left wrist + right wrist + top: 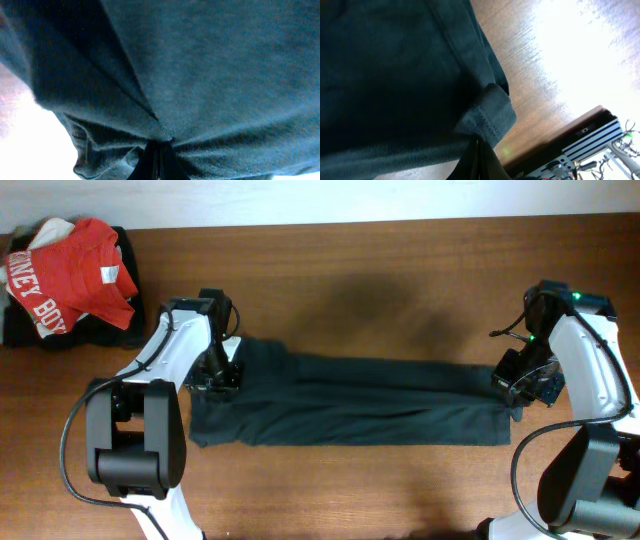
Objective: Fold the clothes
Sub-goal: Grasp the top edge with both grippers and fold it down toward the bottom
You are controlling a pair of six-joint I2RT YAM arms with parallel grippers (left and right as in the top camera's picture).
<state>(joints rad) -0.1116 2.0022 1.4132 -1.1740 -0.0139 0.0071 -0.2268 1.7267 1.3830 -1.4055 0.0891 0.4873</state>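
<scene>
The clothes (350,400), a dark shirt with its plain side up, lie as a long band across the middle of the table. My left gripper (216,373) is shut on the fabric at the band's left end. In the left wrist view the cloth (200,75) bunches into folds that run into my left gripper (157,155). My right gripper (516,383) is shut on the band's right end. The right wrist view shows a stitched hem corner (490,117) pinched at my right gripper (479,155), well above the wooden table (535,65).
A red shirt with white lettering (70,275) lies on a pile of dark clothes at the far left corner. The table's far edge (400,220) runs along the top. Metal hardware (590,145) sits beyond the table edge on the right.
</scene>
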